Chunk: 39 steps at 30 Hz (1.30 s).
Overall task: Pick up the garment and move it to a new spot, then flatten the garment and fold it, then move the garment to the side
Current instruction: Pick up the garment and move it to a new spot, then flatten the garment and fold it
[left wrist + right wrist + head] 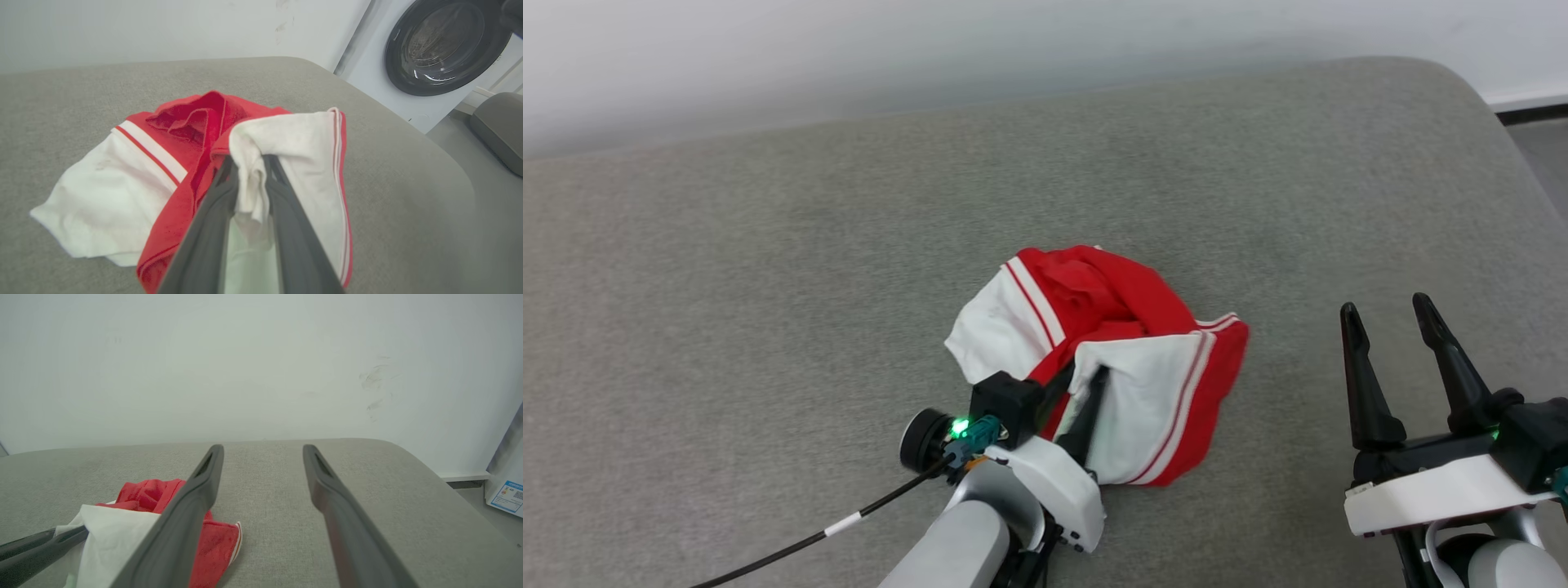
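Observation:
The red jersey (1111, 351) lies crumpled in the middle of the grey padded surface (768, 269), its white panels and striped trim showing; no numerals are visible. My left gripper (1086, 371) is partly open and opening around a fold of its white panel, and the left wrist view shows that cloth (251, 179) between the two dark fingers (212, 228). My right gripper (1387, 306) hovers open to the right of the jersey, apart from it, nothing between its fingers. In the right wrist view the jersey (151, 498) sits at lower left behind the left finger (192, 506).
A white wall (931, 49) runs behind the surface. In the left wrist view a white washing machine with a dark round door (443, 45) stands past the surface's rounded right end. A black cable (809, 539) trails from my left wrist.

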Motion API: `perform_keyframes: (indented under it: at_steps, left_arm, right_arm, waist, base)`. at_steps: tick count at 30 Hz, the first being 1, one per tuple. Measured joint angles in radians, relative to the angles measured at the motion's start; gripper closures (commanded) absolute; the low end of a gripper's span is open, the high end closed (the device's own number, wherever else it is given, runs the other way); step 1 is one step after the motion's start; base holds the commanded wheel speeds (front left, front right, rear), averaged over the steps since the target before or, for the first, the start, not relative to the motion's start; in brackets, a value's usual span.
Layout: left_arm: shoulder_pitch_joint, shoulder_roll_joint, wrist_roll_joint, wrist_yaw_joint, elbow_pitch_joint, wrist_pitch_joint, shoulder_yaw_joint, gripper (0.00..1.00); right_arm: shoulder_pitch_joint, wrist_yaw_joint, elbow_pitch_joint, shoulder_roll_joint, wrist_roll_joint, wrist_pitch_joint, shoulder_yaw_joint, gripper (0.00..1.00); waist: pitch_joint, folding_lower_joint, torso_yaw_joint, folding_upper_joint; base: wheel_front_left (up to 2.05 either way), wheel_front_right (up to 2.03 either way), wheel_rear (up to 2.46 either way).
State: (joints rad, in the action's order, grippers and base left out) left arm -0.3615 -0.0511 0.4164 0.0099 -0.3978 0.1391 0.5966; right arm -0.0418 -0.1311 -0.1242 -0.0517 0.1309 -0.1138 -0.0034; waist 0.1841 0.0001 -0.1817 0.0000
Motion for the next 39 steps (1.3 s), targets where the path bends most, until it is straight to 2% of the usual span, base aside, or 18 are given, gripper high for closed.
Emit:
perform_keyframes:
  at_steps: [6,12,21,28,39]
  left_arm:
    - [-0.037,0.001,0.019,0.012,0.037,0.088,0.024,0.0]
    - [-0.023,-0.006,0.029,0.053,0.091,0.117,-0.038,0.0]
    - [0.117,-0.119,0.037,0.122,0.157,0.123,-0.19,0.0]
    - [0.214,-0.178,0.028,0.132,0.217,0.124,-0.225,0.0]
    - [0.255,-0.177,0.036,0.144,0.253,0.124,-0.23,0.0]
  right_arm:
    - [-0.005,0.0,0.006,0.0,-0.018,0.004,-0.009,0.0]
    - [0.018,0.0,-0.004,0.0,-0.034,0.027,-0.018,0.0]
    - [0.087,0.0,-0.012,0.0,-0.035,0.058,-0.04,0.0]
    - [0.131,0.0,-0.014,0.001,-0.026,0.068,-0.05,0.0]
    - [0.145,0.0,-0.027,0.0,-0.017,0.08,-0.047,0.0]
  waist:
    - [-0.024,0.0,0.054,0.0]
    - [-0.078,0.0,0.11,0.0]
    - [-0.156,-0.0001,0.178,0.0]
    - [-0.197,-0.0001,0.193,0.0]
    - [-0.203,-0.0001,0.185,0.0]
  base:
    - [0.0,0.0,0.0]
    - [0.0,0.0,0.0]
    - [0.0,0.0,0.0]
    - [0.0,0.0,0.0]
    - [0.0,0.0,0.0]
